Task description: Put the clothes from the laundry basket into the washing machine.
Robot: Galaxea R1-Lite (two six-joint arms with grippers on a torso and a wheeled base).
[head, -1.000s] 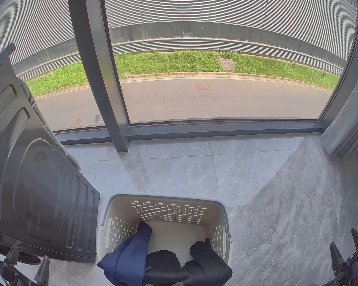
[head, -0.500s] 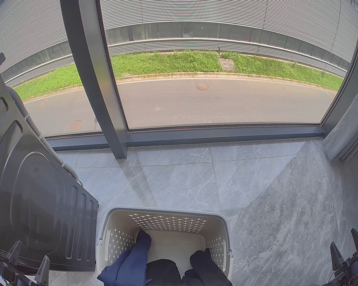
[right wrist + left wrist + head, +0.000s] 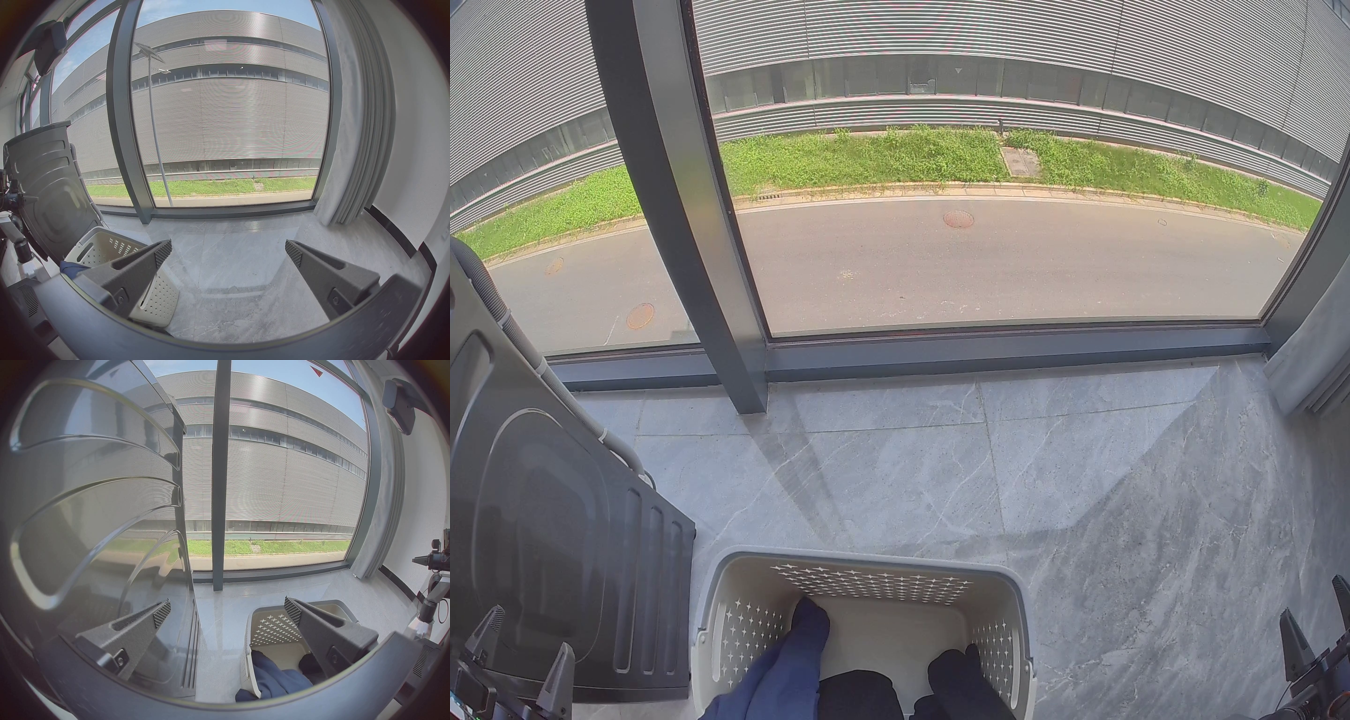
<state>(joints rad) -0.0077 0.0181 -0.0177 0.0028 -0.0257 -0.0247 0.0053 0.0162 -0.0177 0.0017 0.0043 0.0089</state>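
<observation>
A cream laundry basket [image 3: 862,565] stands on the floor just in front of me. In it lie a navy garment [image 3: 783,670] and black clothes [image 3: 956,680], draped over its near rim. The dark grey ribbed panel of the washing machine [image 3: 553,544] stands to the basket's left, with a strip of floor between them. My left gripper [image 3: 523,652] hangs open and empty in front of that panel. My right gripper [image 3: 1312,605] is open and empty over bare floor, well right of the basket. The left wrist view has its gripper [image 3: 227,604] left of the basket [image 3: 267,627] and navy garment [image 3: 274,678]. The right wrist view has its gripper [image 3: 227,246] and the basket [image 3: 108,246] beside it.
A floor-to-ceiling window with a thick grey pillar [image 3: 698,281] closes the far side. A grey curtain [image 3: 1317,356] hangs in the right corner. Grey marble floor [image 3: 1106,487] lies free beyond and right of the basket. A corrugated hose [image 3: 516,337] runs along the machine's edge.
The room in the head picture has shifted downward, so the camera moved; the basket and machine now sit lower in it. Both grippers have moved along with the camera and stay open.
</observation>
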